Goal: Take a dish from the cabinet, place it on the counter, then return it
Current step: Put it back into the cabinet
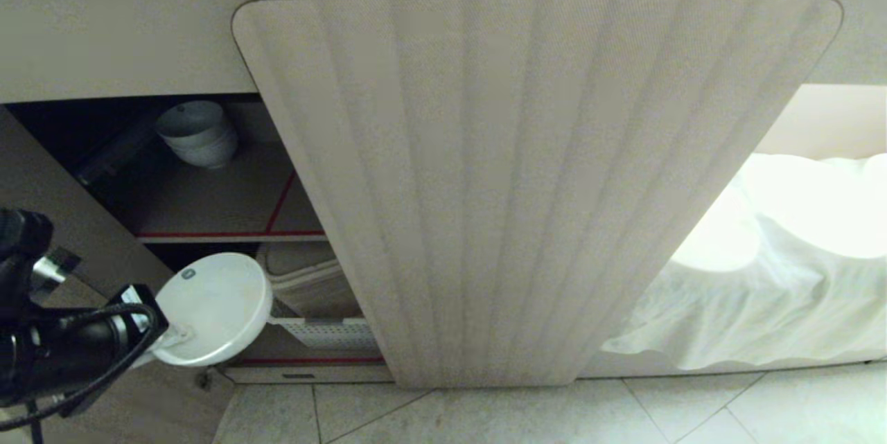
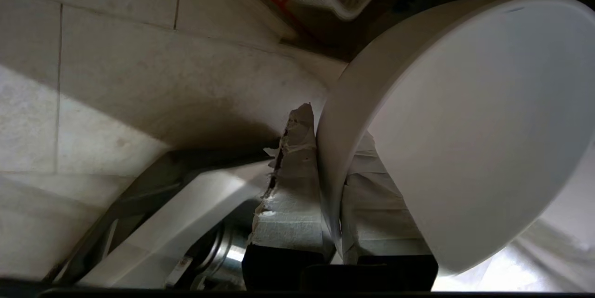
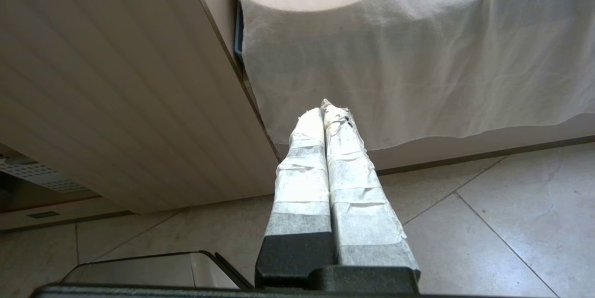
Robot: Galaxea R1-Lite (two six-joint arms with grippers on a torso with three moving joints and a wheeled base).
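The dish (image 1: 211, 309), a small white bowl with a tiny dark mark near its rim, hangs tilted in front of the cabinet's (image 1: 533, 188) open left side, level with the lower shelf. My left gripper (image 1: 172, 334) reaches in from the lower left and is shut on it. The left wrist view shows the taped fingers (image 2: 293, 186) pinching the dish's (image 2: 465, 126) wall, one inside and one outside. My right gripper (image 3: 327, 111) is parked low over the floor, shut and empty. The counter's top is out of view.
A stack of white bowls (image 1: 197, 132) stands on the red-edged upper shelf (image 1: 229, 233). A perforated white basket (image 1: 326, 333) sits on the lower shelf. The fluted door (image 1: 533, 188) covers the middle. A white cloth (image 1: 762, 278) drapes at the right, above the tiled floor (image 1: 554, 416).
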